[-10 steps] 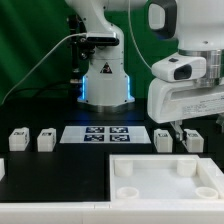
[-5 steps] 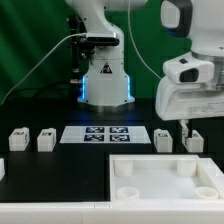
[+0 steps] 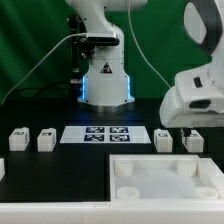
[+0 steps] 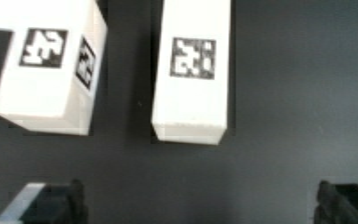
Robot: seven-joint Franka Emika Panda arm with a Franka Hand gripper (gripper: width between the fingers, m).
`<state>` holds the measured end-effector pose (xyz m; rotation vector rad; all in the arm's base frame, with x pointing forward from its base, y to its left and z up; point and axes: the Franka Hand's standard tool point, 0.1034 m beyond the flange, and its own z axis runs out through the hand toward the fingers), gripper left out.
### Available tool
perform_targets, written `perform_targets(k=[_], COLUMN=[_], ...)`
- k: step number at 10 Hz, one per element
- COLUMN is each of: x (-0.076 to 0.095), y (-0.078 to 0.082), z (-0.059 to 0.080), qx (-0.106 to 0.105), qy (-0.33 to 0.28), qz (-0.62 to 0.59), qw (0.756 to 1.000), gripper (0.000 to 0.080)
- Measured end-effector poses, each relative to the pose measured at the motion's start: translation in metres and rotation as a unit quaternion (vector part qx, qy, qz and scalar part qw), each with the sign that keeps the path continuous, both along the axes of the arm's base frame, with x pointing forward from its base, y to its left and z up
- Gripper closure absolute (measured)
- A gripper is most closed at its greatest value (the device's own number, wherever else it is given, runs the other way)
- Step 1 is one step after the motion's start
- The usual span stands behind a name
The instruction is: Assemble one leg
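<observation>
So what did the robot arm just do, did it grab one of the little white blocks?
No grab. The gripper slid toward the exterior view's right and a little lower, over the two legs on that side. It is open and holds nothing. Those legs, the other two legs, the marker board and the white tray board stayed put.

arm (image 3: 203,92): glossy white shells, dark joints | base (image 3: 106,75): blue glow | cable (image 3: 36,62): thin | gripper (image 4: 197,205): black fingers (image 4: 48,203)
</observation>
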<state>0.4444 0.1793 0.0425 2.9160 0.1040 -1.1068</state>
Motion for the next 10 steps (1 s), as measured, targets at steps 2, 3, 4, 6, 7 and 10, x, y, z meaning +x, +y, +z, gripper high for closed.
perform_targets(k=[2, 3, 4, 6, 7, 10], x=[-0.008, -0.009, -0.018, -0.026, -0.031, -0.043], y=[-0.003, 0.001, 0.002, 0.002, 0.002, 0.003], z=[-0.003, -0.013, -0.016, -0.024, -0.028, -0.033], qx=[-0.015, -0.031, -0.037, -0.039, -0.039, -0.045], qy=[0.091, 0.08, 0.087, 0.095, 0.096, 0.111], qz=[0.005, -0.014, -0.014, -0.015, -0.015, -0.02], qw=[0.996, 0.996, 0.995, 0.995, 0.994, 0.993], gripper=[0.015, 0.015, 0.015, 0.015, 0.015, 0.015])
